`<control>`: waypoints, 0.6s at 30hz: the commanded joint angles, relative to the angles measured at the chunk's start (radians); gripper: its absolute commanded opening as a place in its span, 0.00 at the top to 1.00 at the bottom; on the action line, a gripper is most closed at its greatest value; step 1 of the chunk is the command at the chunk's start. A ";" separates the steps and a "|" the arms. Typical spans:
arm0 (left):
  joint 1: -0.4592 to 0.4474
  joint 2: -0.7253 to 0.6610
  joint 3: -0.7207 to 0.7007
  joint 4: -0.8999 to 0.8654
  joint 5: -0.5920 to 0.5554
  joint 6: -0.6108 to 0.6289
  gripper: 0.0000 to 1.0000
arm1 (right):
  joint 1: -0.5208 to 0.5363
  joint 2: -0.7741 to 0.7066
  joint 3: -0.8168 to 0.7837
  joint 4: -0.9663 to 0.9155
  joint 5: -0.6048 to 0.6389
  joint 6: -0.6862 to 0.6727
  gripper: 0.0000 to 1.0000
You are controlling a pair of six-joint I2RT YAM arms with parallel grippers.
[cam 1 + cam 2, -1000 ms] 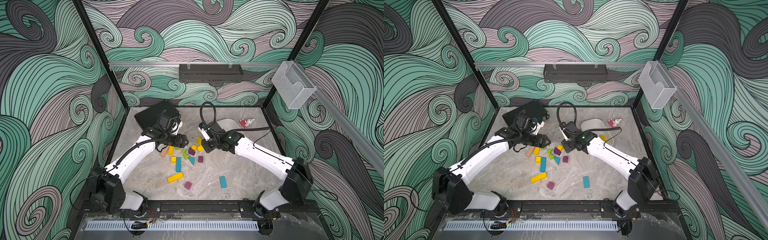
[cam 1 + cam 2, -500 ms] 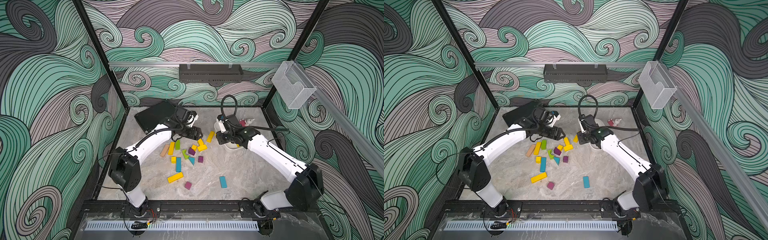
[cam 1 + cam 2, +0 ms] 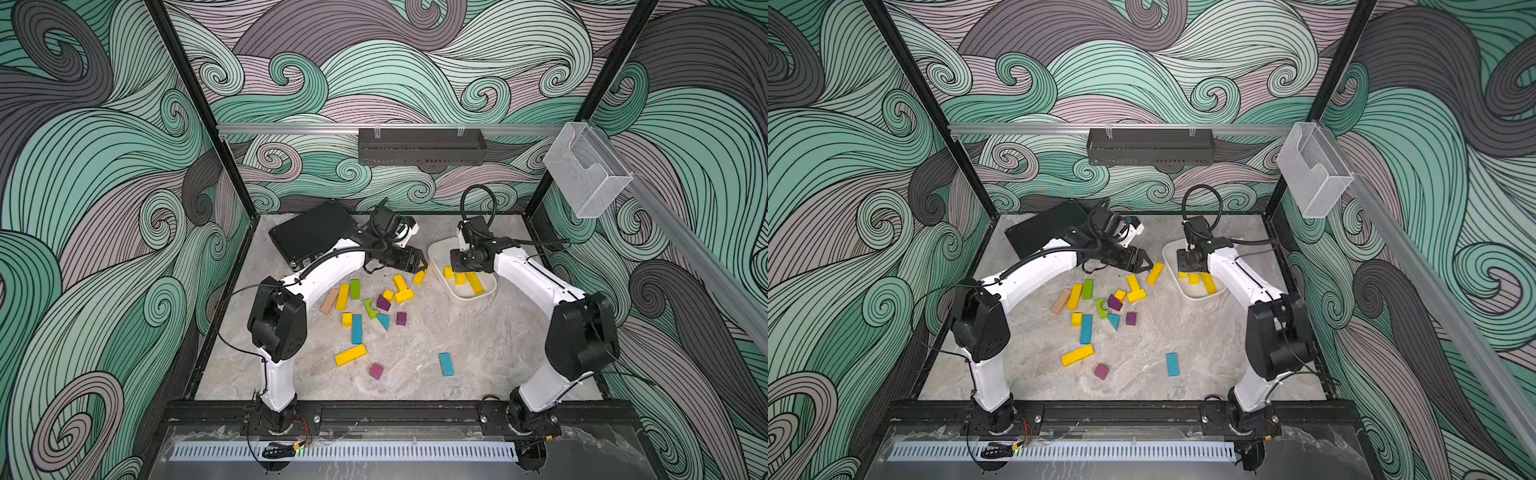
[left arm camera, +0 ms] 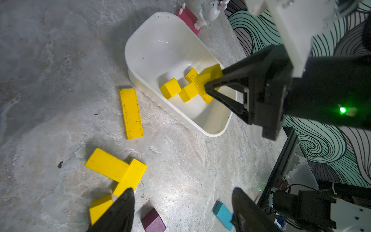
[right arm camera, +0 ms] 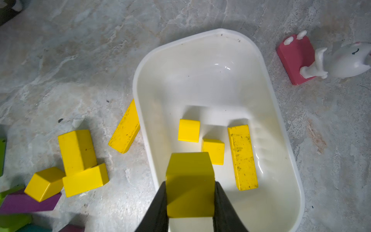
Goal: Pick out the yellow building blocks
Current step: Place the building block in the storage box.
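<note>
Right claw [image 5: 190,202] pinching a yellow block [image 5: 189,184] above the white tub [image 5: 285,128], three yellow blocks [image 5: 213,151] lying below it, left claw [image 4: 181,213] spread wide, nothing between its tips, hovering over loose yellow blocks [image 4: 117,170] on the counter [image 4: 50,70]

White tub [image 5: 281,140] on marble table [image 3: 415,345]. Black tray [image 3: 309,235] at back. Scattered on the table: tan bar [image 3: 329,301], green blocks [image 3: 355,289], purple blocks [image 3: 376,370], blue bars [image 3: 446,364]. Rabbit figure [image 5: 341,62] on pink base [image 5: 295,58] near tub.

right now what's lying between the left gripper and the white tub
a long yellow bar, flat on the table beside the white tub; the left wrist view shows it
</note>
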 commanded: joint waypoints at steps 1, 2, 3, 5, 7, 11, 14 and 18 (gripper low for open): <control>-0.004 0.006 -0.041 0.035 0.030 0.001 0.25 | -0.026 0.043 0.045 0.013 -0.003 -0.012 1.00; -0.004 0.010 -0.042 0.033 0.032 -0.001 0.25 | -0.032 0.055 0.052 0.013 0.002 -0.020 1.00; -0.003 0.014 -0.038 0.025 0.037 0.001 0.25 | -0.038 0.066 0.056 0.013 0.012 -0.026 1.00; -0.004 0.018 -0.036 0.019 0.036 0.003 0.25 | -0.052 0.087 0.062 0.014 0.028 -0.032 0.99; -0.004 0.018 -0.038 0.019 0.038 0.004 0.25 | -0.071 0.109 0.068 0.027 0.022 -0.031 0.97; -0.004 0.020 -0.038 0.012 0.038 0.010 0.24 | -0.097 0.163 0.098 0.037 0.004 -0.031 0.91; -0.004 0.023 -0.038 0.007 0.035 0.019 0.24 | -0.109 0.212 0.127 0.036 -0.019 -0.029 0.87; -0.004 0.024 -0.033 -0.007 0.021 0.030 0.24 | -0.110 0.266 0.158 0.036 -0.066 -0.029 0.81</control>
